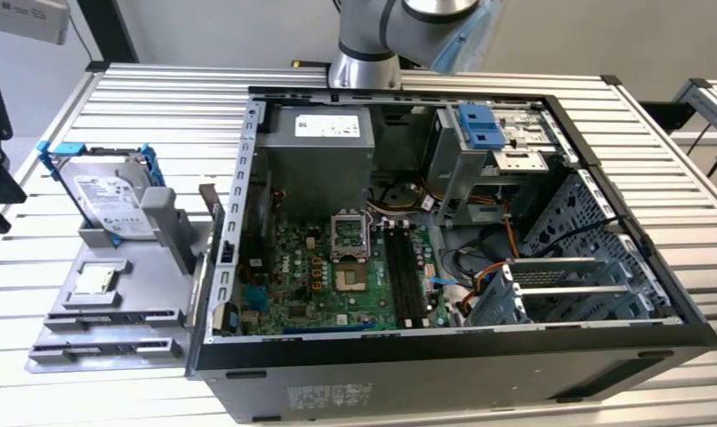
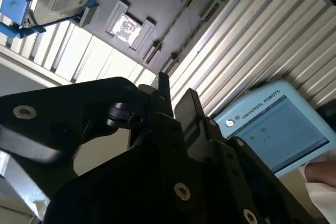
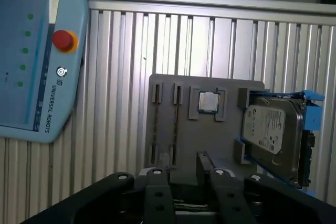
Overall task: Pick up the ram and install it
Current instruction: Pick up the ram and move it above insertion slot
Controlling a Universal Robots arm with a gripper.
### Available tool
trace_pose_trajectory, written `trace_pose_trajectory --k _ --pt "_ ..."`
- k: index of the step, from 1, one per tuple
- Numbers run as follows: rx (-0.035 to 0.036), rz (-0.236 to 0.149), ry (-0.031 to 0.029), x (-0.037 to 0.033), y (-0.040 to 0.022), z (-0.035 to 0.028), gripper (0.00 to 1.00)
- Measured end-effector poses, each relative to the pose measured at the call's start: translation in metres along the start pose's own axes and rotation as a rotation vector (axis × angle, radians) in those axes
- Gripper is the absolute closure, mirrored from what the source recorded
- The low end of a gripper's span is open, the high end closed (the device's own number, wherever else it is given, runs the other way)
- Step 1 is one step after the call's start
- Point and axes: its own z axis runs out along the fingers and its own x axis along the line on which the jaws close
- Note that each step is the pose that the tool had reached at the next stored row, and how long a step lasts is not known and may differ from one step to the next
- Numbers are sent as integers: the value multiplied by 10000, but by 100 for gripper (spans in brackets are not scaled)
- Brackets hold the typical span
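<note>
Since the open computer case (image 1: 454, 374) takes up most of the slatted bench (image 1: 157, 98), I start there: the motherboard's black slots (image 1: 404, 271) lie deep between its walls, and from the exterior view I cannot tell whether any of them is filled. Just beside the case, on the exterior view's left, sits the grey tray (image 3: 210, 140), with the hard drive (image 3: 270, 129) standing on edge in its blue frame at one end. I take the ram (image 3: 177, 124) to be the thin dark line standing edge-up in one of the tray's two long grooves, next to the small square chip (image 3: 208, 102). The neighbouring groove looks to hold a thin stick too, though I would not swear to it. I judge the stick light and stiff but fragile: a thin board, easy to tilt, bend or scratch. It wants holding by its two flat faces near the middle of the upper edge, kept upright. My pincer (image 2: 176, 95), seen in the second wrist view, hangs well apart from the tray and touches nothing; whether it stands wide or narrow I cannot tell. In the first wrist view its dark body stops just short of the near end of the grooves. The stick's notch and ends are too small to make out.
</note>
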Motion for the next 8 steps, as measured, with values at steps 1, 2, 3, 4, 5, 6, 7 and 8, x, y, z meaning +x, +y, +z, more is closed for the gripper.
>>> trace_pose_trajectory --k 1,2,3,4,5,6,7,8 --pt "-5 1 1 0 0 -1 0" --pt "-6 1 4 -2 -1 -1 0" --pt "-6 0 4 -1 -1 3 0" --pt "9 2 0 -1 -2 15 0" --pt "23 14 -7 -1 -2 23 0" --pt "35 98 -14 0 -3 65 0" --pt "34 171 -9 0 -5 98 0" --pt "35 173 3 0 -5 99 0"
